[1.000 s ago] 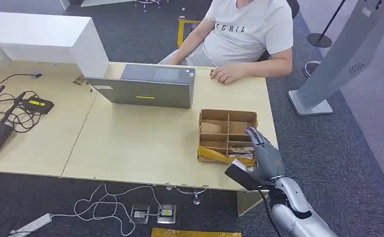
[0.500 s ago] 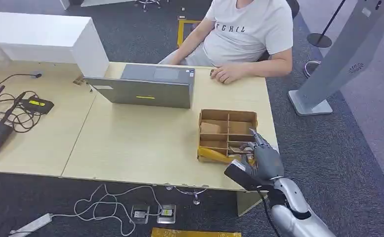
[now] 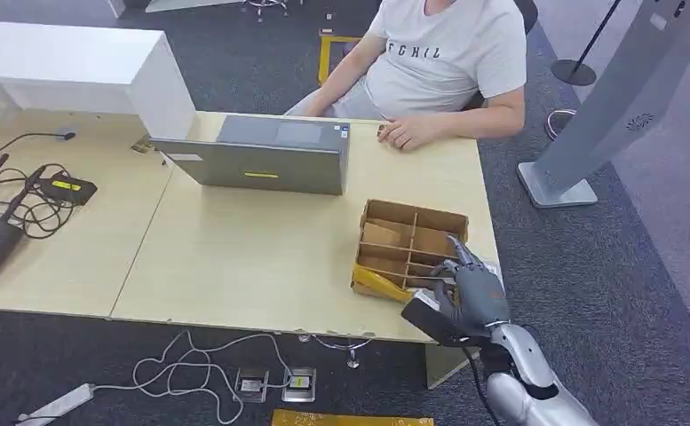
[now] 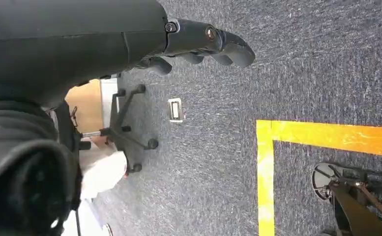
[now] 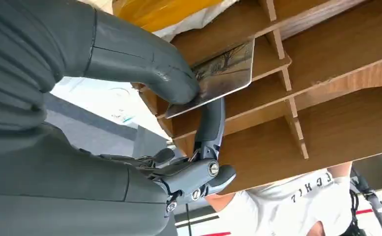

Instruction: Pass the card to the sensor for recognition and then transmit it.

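Grey and ribbed, the right hand [image 3: 472, 297] sits at the near right corner of the pale wood surface [image 3: 252, 257], its thumb and one finger pinching a single card [image 5: 218, 78] with a printed picture on it; the right wrist view shows the card gripped at its near end and angled above the dividers of the one cardboard box [image 3: 409, 244]. That box, split into several compartments, lies tilted near the right edge, just beyond the hand, with one crumpled yellow bag [image 3: 375, 282] against its near side. On the carpet below the near edge lie a loose white cable [image 3: 201, 362] and two small floor sockets [image 3: 274, 383]. The left hand [image 4: 198, 44] hangs over grey carpet beside a strip of yellow floor tape [image 4: 321, 140], its fingers apart and gently bent, holding nothing. Farther back, toward the far edge, stands one grey laptop [image 3: 265, 155], its lid raised. At the left edge lie black devices with tangled black cables [image 3: 21, 200]. One person in a white shirt [image 3: 439, 62] sits behind the far edge, a hand [image 3: 408, 133] resting on the far right corner. One grey stand [image 3: 612, 102] rises from the floor to the right.
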Motion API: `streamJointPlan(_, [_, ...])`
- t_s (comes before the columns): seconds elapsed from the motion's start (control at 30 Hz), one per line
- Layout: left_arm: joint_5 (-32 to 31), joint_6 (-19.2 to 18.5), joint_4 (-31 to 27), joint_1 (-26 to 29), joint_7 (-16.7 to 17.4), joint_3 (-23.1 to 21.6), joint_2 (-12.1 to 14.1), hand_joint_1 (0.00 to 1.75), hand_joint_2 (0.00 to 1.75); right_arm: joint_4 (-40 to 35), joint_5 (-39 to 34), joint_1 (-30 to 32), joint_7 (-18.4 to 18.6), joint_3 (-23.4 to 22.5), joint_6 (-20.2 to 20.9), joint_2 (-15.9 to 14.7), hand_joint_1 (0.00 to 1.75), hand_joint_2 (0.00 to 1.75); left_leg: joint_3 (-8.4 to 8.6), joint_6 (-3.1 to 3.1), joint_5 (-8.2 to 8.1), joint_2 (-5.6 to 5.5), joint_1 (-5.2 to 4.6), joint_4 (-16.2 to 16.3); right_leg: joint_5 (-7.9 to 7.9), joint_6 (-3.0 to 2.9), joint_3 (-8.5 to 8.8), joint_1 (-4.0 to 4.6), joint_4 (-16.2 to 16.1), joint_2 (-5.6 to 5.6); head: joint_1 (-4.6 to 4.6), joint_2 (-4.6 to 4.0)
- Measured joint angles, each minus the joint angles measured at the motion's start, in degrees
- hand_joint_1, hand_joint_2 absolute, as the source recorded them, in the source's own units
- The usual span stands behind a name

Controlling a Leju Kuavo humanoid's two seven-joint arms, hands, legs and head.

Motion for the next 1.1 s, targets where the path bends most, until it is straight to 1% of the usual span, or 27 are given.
streamJointPlan(0.3, [0.0,0.1,0.0,0.0,0.0,0.0,0.0,0.0,0.0,-0.6,0.8,0.4,0.2,0.0,0.2,0.0,1.75,1.75,0.0,0.0,0.0,0.0,0.0,0.0,0.0,0.0,0.01,0.0,0.0,0.0,0.02,0.0])
streamJointPlan(0.47, [0.3,0.1,0.0,0.0,0.0,0.0,0.0,0.0,0.0,-1.0,2.8,0.3,-0.2,0.1,0.2,0.1,1.75,1.75,-0.01,0.0,0.0,0.0,0.0,0.0,0.0,0.0,0.01,0.0,0.0,0.0,0.0,0.0])
streamJointPlan(0.57, [0.3,0.1,0.0,0.0,0.0,0.0,0.0,0.0,0.0,-1.9,4.7,-0.5,-0.7,-0.2,-0.6,0.2,1.75,1.75,-0.01,0.0,0.0,0.0,0.0,0.0,0.0,0.0,0.01,0.0,0.0,0.0,0.0,0.0])
streamJointPlan(0.87, [-0.1,-0.2,0.0,0.0,-0.2,0.0,0.0,0.0,0.0,-7.1,9.7,-5.2,-3.5,-4.8,-0.5,0.2,1.75,1.75,0.0,-0.02,0.02,0.0,-0.01,0.0,0.01,0.0,0.02,-0.01,0.0,0.0,0.0,0.0])
streamJointPlan(0.97, [-0.2,-0.5,0.0,0.0,-0.3,0.0,0.0,0.0,0.0,-8.7,13.1,-6.9,-5.0,-6.6,-1.3,0.2,1.75,1.75,-0.01,-0.02,0.02,0.0,-0.01,0.0,0.01,0.0,0.02,-0.01,0.0,0.0,0.0,0.0])
streamJointPlan(1.1, [-0.2,-0.8,0.0,0.0,-0.7,0.0,0.0,0.0,0.0,-9.9,13.8,-9.8,-6.2,-8.8,-1.2,0.2,1.75,1.75,0.0,-0.02,0.02,0.0,-0.01,0.0,0.01,0.0,0.02,-0.01,0.0,-0.01,0.02,0.0])
